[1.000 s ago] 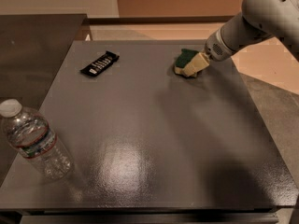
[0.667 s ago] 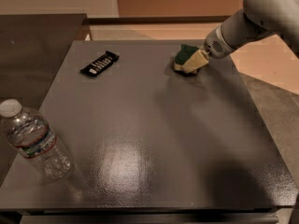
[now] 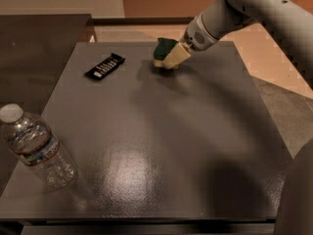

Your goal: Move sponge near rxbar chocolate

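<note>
As end effector [image 3: 172,58] holds sponge [image 3: 163,47] over far table [image 3: 195,131], rxbar chocolate [image 3: 104,66] apart.

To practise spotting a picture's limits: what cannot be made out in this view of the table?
- The snack bar has lettering too small to read in the camera view.
- The sponge is partly hidden by the gripper holding it near the far edge of the table.
- The bottle has a blurred label.
- The arm is cut off by the top and right edges.

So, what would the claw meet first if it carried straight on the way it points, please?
Near the far edge, the claw grips the green-topped block sponge; pointing down-left, it would probably meet the grey tabletop first.
</note>
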`<action>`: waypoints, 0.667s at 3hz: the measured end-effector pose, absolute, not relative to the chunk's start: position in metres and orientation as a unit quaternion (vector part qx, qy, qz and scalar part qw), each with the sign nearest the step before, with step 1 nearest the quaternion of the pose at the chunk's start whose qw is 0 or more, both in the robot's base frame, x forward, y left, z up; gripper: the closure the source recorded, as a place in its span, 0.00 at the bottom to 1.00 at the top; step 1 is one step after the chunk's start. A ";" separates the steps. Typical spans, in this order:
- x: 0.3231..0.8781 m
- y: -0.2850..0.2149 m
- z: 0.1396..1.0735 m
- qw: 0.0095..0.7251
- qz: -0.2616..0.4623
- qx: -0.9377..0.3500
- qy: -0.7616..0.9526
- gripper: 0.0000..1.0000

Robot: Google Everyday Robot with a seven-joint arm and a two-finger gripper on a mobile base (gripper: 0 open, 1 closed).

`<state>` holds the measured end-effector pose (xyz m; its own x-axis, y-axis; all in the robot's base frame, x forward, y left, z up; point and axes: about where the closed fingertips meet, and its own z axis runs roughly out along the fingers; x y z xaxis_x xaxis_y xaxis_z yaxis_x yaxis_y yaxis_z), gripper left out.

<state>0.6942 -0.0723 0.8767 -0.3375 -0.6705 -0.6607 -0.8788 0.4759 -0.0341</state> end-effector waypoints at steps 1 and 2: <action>0.698 -0.036 0.880 0.305 0.181 -0.509 0.784 1.00; 0.699 -0.006 0.875 0.293 0.189 -0.529 0.774 1.00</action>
<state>0.6988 -0.0061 0.8751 -0.2686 -0.7081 -0.6531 -0.9296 0.3681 -0.0168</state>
